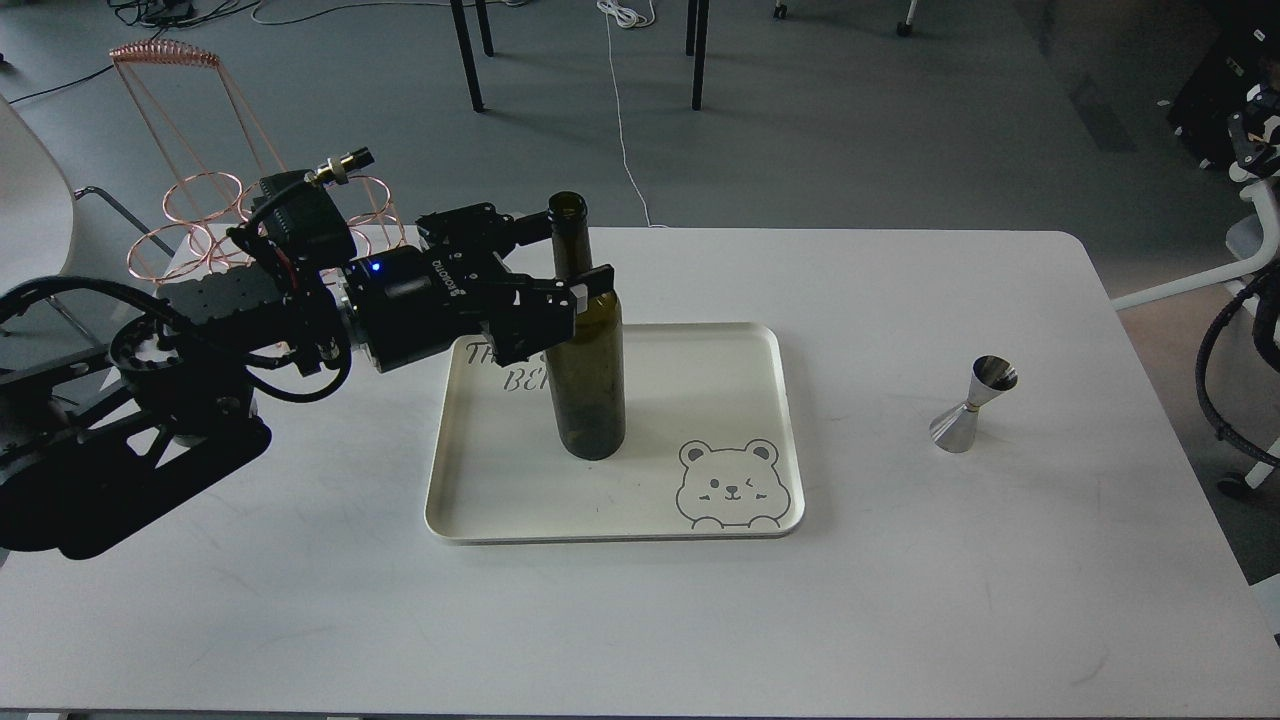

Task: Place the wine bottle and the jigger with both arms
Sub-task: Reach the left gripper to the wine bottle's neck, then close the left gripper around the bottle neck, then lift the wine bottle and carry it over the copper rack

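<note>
A dark green wine bottle [590,380] stands upright on the cream tray [700,400] with a bear drawing, near the table's middle. My left gripper [566,256] reaches in from the left at the bottle's neck and shoulder. Its two fingers stand apart, one finger [592,282] in front of the neck and the other behind it, so it is open around the neck. A steel jigger [970,405] stands alone on the white table at the right. My right gripper is out of view.
A copper wire rack [210,200] stands at the table's back left, behind my left arm. Black cables and a white stand [1245,300] are off the table's right edge. Chair legs stand on the floor beyond the table.
</note>
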